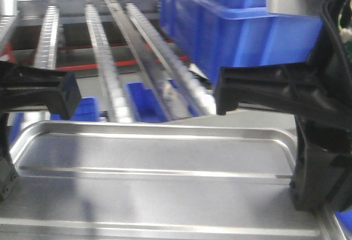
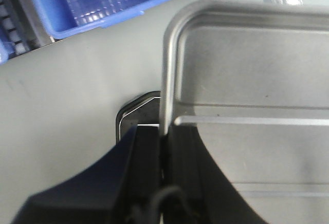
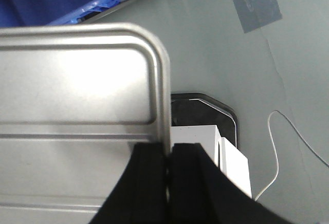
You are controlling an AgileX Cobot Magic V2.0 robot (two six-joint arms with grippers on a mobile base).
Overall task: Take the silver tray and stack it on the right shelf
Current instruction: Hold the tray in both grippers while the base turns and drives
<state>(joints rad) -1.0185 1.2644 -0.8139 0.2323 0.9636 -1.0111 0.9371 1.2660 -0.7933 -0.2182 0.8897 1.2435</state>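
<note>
The silver tray (image 1: 154,157) fills the foreground of the front view, level, with two raised ribs across its bottom, held up in front of a rack (image 1: 104,58), whose roller lanes slope away behind it. My left gripper (image 1: 7,176) is shut on the tray's left rim (image 2: 165,80), one finger inside and one outside. My right gripper (image 1: 307,187) is shut on the tray's right rim (image 3: 163,90) in the same way. In the wrist views, the left gripper (image 2: 163,152) and right gripper (image 3: 168,160) each pinch the rim near a rounded corner, above grey floor.
A large blue bin (image 1: 236,25) sits on the rack's right side, close above my right arm. More blue bins (image 1: 143,99) lie under the rollers. On the floor below are a white box (image 3: 216,147) and a thin white cable (image 3: 288,131).
</note>
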